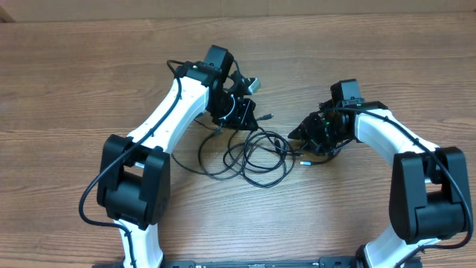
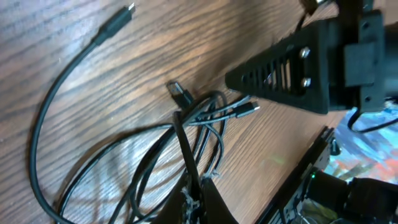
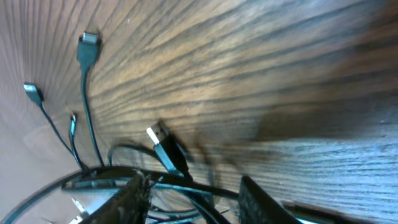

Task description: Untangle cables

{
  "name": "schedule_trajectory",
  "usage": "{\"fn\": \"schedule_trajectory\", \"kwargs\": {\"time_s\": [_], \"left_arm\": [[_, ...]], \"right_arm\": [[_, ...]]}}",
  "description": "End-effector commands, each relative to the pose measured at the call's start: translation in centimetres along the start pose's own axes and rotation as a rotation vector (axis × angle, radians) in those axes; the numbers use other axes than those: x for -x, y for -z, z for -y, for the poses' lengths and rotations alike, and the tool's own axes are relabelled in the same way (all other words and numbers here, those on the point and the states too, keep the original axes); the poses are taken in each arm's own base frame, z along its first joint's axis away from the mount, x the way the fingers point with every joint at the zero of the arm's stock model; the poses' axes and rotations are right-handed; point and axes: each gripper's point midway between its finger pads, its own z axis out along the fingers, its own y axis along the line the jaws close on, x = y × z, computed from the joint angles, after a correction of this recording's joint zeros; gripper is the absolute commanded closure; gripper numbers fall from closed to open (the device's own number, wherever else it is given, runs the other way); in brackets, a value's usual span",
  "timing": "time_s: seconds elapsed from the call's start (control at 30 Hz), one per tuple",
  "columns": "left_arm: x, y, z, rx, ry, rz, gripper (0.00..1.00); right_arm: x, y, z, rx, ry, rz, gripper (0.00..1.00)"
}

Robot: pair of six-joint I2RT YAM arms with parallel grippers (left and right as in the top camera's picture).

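Pulling now risks cinching the knot: my left fingers are clamped on one strand of the cables mid-desk, while my right fingers stand apart around loops, gripping nothing.

My left arm reaches forward and inward from its base, wrist bent down. My left gripper is pinched closed on 1 strand of the cables. My right arm bends inward toward it, right gripper held low, its 2 fingers standing parted.
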Motion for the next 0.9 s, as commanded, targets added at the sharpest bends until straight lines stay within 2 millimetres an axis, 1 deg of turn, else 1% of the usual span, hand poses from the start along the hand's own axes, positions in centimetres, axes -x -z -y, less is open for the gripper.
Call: {"fn": "schedule_trajectory", "kwargs": {"time_s": [0.0,0.07,0.17,0.2,0.3,0.4,0.47,0.5,0.6,0.67,0.87], "left_arm": [[1.0,2.1,1.7,-0.071,-0.051,0.058,0.96],[1.1,2.4,1.2,-0.069,-0.035,0.063,0.96],[0.9,2.6,0.7,-0.055,-0.017,0.056,0.96],[0.7,2.5,0.5,-0.048,-0.011,0.05,0.92],[0.0,2.2,-0.4,0.012,0.008,0.023,0.69],[-0.9,1.7,-2.0,0.095,0.072,-0.006,0.64],[-1.6,1.4,-3.5,0.157,0.143,-0.017,0.56],[-1.9,1.2,-4.0,0.182,0.17,-0.022,0.54],[-2.9,0.9,-5.8,0.255,0.226,-0.037,0.53],[-3.4,0.6,-6.6,0.29,0.243,-0.044,0.53],[-5.2,-0.6,-7.0,0.259,0.278,-0.086,0.62]], "right_arm": [[-0.7,0.2,-0.7,0.042,0.06,-0.027,0.52],[-1.1,0.2,-1.0,0.068,0.105,-0.049,0.48],[-1.2,0.2,-1.0,0.069,0.111,-0.051,0.47],[-1.2,0.2,-1.0,0.069,0.111,-0.051,0.47],[-1.2,0.2,-1.1,0.069,0.111,-0.051,0.47],[-1.2,0.2,-1.0,0.069,0.11,-0.051,0.47],[-1.2,0.2,-1.0,0.068,0.109,-0.054,0.47],[-1.3,0.2,-1.0,0.067,0.107,-0.055,0.46],[-1.4,0.2,-0.9,0.064,0.104,-0.058,0.47],[-1.4,0.2,-0.9,0.064,0.104,-0.058,0.47],[-1.4,0.2,-0.9,0.064,0.104,-0.058,0.47]]}}
